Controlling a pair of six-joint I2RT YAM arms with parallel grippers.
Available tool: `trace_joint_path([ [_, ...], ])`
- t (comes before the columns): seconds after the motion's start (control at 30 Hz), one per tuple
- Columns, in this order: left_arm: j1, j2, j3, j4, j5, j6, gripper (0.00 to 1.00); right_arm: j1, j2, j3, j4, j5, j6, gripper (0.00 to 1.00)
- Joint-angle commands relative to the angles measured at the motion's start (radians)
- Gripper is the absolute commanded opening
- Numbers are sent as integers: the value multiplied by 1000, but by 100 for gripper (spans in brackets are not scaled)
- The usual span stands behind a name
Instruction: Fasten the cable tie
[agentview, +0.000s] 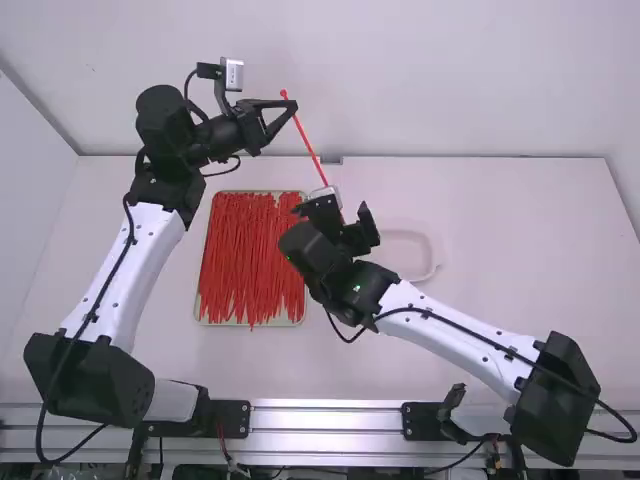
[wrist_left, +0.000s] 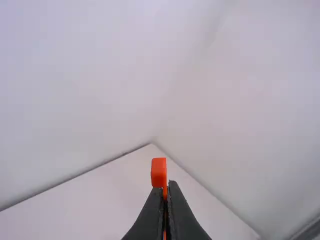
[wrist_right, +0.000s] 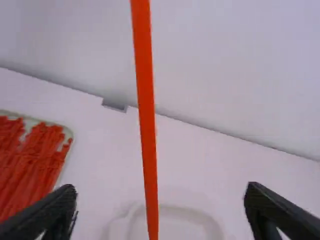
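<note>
One slim red plastic cable tie (agentview: 305, 140) hangs in the air above the far side of the white table (agentview: 520, 220), slanting down from the left gripper (agentview: 268, 122) toward the right gripper (wrist_right: 160, 200). The left gripper is clamped on the tie just below its square head (wrist_left: 158, 172), which pokes out past the fingertips. The right gripper stands wide, one finger on either side of the hanging strap (wrist_right: 146, 125), and does not seem to touch it. The tie looks very light and springy: stiff enough to keep a straight line when held from one end, yet thin enough to bow or twist when pushed. Its smooth faces are likely slippery. A hold on the flat faces near the free tail would probably give the best control for bending it round to the slot in the head. Below lie a bed of spare red ties (agentview: 250, 262) and a shallow white container (agentview: 436, 252).
</note>
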Motion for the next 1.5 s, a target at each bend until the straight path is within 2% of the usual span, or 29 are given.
trace_joint_path([
  [0.0, 26, -5, 23, -2, 4, 32, 1, -2, -51, 37, 4, -165, -60, 96],
  [0.13, 48, -5, 23, -16, 50, 74, 1, -2, -114, 37, -5, -378, -154, 97],
  [0.3, 52, -5, 23, -47, 74, 133, 1, -5, -192, 37, -34, -542, -228, 97],
  [0.53, 56, -5, 23, -93, 87, 176, 1, -73, -319, 37, -106, -856, -293, 97],
  [0.77, 60, -5, 23, -58, 299, 205, 1, -230, -390, 37, -155, -1113, -314, 97],
  [0.8, 57, -5, 23, -60, 328, 206, 1, -282, -401, 37, -166, -1193, -328, 97],
  [0.93, 62, -5, 23, -51, 412, 206, 1, -396, -405, 34, -172, -1364, -346, 97],
  [1.0, 66, -5, 23, -39, 469, 206, 1, -490, -395, 25, -171, -1536, -387, 96],
  [1.03, 66, -5, 23, -39, 471, 206, 1, -501, -394, 24, -171, -1558, -394, 96],
  [1.3, 60, -5, 23, -8, 552, 206, 1, -736, -291, -14, -158, -2094, -570, 92],
  [1.47, 39, -4, 23, -42, 575, 293, 1, -785, -210, -15, -158, -2280, -647, 92],
])
